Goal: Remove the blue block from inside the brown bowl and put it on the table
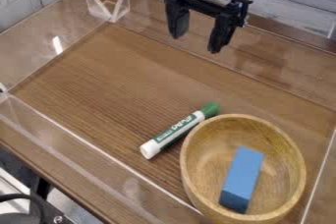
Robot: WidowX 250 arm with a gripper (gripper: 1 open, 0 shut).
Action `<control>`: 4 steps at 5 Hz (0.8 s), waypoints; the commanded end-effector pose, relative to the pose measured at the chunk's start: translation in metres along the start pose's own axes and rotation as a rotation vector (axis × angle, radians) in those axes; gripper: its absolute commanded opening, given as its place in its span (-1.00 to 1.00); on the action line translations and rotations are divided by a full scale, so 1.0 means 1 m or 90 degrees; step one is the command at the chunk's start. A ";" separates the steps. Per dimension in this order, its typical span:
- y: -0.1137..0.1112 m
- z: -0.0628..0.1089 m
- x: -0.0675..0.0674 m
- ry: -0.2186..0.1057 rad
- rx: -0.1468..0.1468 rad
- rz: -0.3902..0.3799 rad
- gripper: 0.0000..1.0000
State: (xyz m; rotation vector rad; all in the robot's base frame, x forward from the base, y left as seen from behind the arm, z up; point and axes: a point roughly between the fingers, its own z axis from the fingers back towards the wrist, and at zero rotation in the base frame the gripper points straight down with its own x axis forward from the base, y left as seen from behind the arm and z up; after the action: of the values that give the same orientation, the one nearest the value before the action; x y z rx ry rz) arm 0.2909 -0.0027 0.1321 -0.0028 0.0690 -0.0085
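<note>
the gripper (201, 27) hangs over the far end of the table (118, 76), fingers pointing down and spread wide apart, nothing between them. down at the near right corner sits the brown bowl (197, 159), and the blue block (243, 178) lies flat inside it, well apart from the gripper. just left of the bowl a green-and-white marker (180, 130) lies on the wood, its green cap end close to the rim.

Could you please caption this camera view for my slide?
Open end effector hangs above the table; blue block lies in the bowl beside a marker.
</note>
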 end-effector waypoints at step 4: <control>-0.088 -0.010 -0.053 -0.014 -0.005 -0.001 1.00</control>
State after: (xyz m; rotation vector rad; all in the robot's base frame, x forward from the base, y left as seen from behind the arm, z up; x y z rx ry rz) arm 0.2332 -0.0879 0.1102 0.0117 0.1129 -0.0077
